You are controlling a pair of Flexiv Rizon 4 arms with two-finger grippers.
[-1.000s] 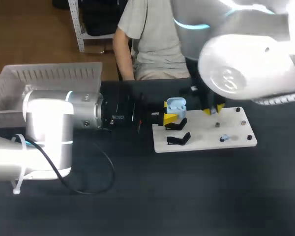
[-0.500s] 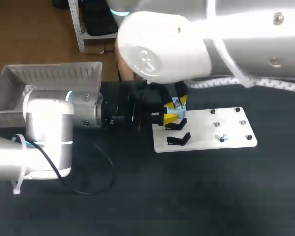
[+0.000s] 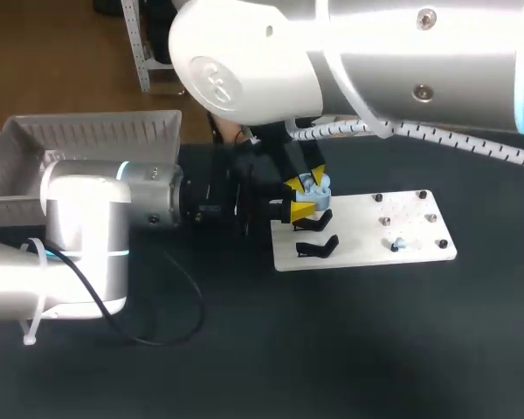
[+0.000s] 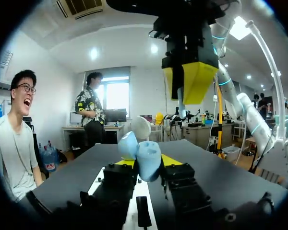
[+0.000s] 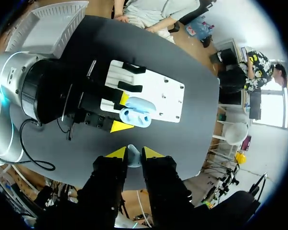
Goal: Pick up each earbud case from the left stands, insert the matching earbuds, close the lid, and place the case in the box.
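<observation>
Left gripper [image 4: 148, 164] level above tabletop [image 3: 332, 332], fingers clamped on light-blue earbud case [image 5: 136, 113], one each side. Case lid open, both cavities showing. Case sits over left end of white board [image 3: 367, 229], beside black stands [image 3: 317, 247]. Right gripper [image 5: 134, 154] poised directly above case, fingers pinching pale earbud [image 4: 182, 106], clear of cavities. Second earbud [image 3: 397, 245] lies on board, right side. Box [image 3: 87, 135] far left, well apart.

bright even light from overhead; glare on the right arm [image 3: 375, 52].
</observation>
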